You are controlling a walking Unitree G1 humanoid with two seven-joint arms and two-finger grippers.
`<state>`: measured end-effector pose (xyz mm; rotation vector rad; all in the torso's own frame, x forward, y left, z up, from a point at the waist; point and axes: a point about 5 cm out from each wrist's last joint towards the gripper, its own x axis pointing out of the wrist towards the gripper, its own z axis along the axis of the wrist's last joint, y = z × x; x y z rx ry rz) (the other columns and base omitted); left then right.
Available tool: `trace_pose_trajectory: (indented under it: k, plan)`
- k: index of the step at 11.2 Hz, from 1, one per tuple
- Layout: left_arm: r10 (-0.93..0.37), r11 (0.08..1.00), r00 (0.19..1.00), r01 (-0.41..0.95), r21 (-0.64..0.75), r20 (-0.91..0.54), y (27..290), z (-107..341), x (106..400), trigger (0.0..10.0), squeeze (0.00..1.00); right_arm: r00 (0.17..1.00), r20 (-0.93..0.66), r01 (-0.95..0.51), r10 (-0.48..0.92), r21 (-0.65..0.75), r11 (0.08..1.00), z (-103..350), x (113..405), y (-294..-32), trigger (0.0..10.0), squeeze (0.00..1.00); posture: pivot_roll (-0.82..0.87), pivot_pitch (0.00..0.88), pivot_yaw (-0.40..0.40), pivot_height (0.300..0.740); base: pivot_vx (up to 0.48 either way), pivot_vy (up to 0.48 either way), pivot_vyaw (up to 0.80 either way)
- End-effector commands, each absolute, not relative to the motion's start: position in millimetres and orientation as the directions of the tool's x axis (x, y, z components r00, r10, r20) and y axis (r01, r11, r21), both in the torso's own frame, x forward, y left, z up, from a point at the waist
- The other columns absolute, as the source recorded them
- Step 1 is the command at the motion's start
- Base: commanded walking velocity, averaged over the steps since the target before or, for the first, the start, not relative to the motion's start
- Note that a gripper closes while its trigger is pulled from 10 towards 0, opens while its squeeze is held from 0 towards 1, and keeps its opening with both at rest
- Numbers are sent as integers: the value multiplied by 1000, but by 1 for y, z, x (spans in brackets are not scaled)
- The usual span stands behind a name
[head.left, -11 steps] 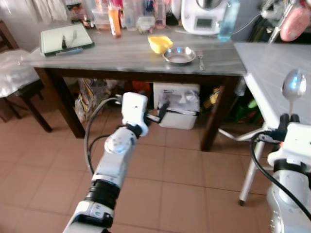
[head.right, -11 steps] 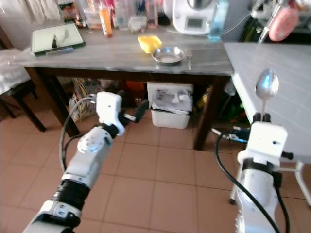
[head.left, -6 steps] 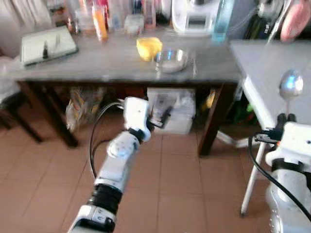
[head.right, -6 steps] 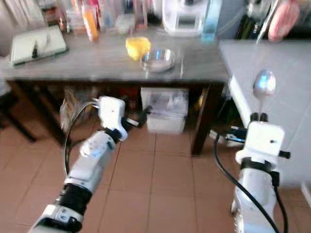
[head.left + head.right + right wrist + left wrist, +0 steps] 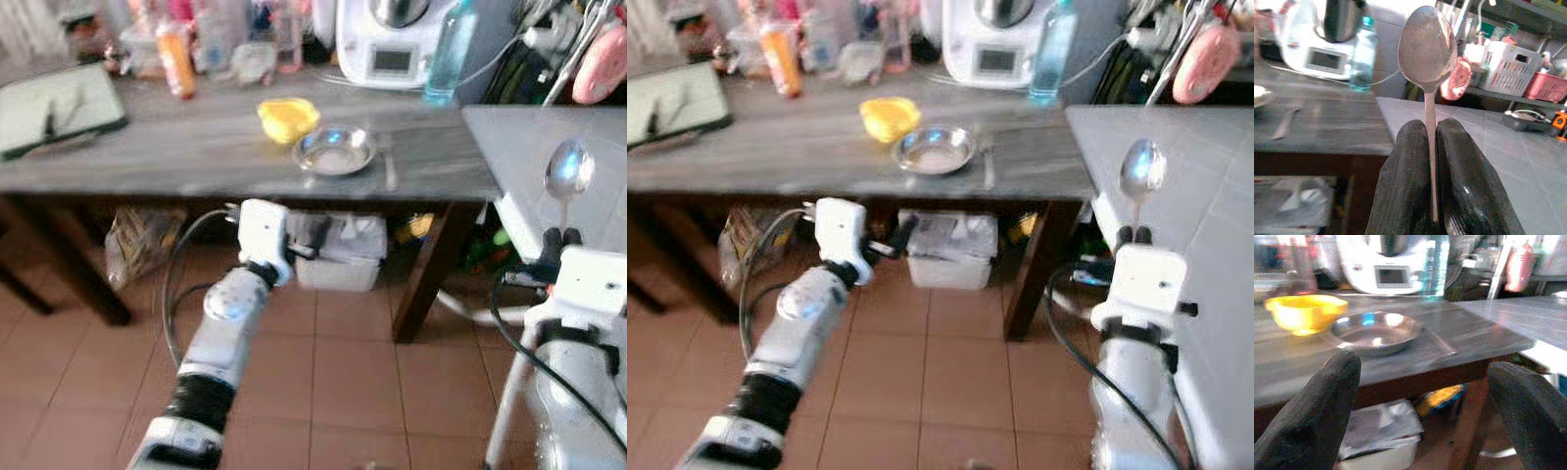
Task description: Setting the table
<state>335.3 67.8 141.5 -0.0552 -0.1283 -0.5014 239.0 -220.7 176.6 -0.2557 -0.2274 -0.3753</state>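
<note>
Tiled kitchen floor, dark wooden table (image 5: 196, 157) ahead, cluttered along far edge. Steel plate (image 5: 334, 151) near right end, yellow bowl (image 5: 287, 117) just behind, fork (image 5: 390, 172) just right of plate. Right gripper (image 5: 560, 236) clamps spoon (image 5: 566, 174) upright, well right of plate. Left gripper (image 5: 315, 235) spread, holds nothing, above table height. Step: carrying spoon to setting. Next: approach, lay spoon beside plate.

A silver spoon (image 5: 1427, 54) rises between black fingers (image 5: 1406, 181); beyond it, a yellow bowl (image 5: 288, 117), silver dish (image 5: 334, 151) and pale-blue bottle (image 5: 442, 54) dot the grey wood-grain table (image 5: 176, 147).
</note>
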Motion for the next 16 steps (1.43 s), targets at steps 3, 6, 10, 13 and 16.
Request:
trace_pose_trajectory:
  k: [3,6,10,13,16]
  plan:
    - [-470,880,871,475,1,144,75,145,336,10000,0,902,288,382,-321,-192,904,181,239,-217,10000,0,44,80,-1,740,480,0,0]
    - [-471,880,871,476,2,142,75,144,336,10000,0,902,285,384,-324,-188,904,181,238,-217,10000,0,45,83,2,740,480,0,0]
    - [-449,892,879,452,14,160,78,146,334,10000,0,903,280,385,-326,-190,903,180,238,-217,10000,0,42,92,1,740,217,0,0]
    - [-431,902,890,432,29,147,84,146,336,10000,0,904,279,383,-324,-191,904,181,238,-217,10000,0,44,94,1,740,0,0,0]
    - [-444,895,884,445,27,149,79,147,336,10000,0,903,279,385,-326,-191,903,182,239,-217,10000,0,45,94,1,740,0,-107,0]
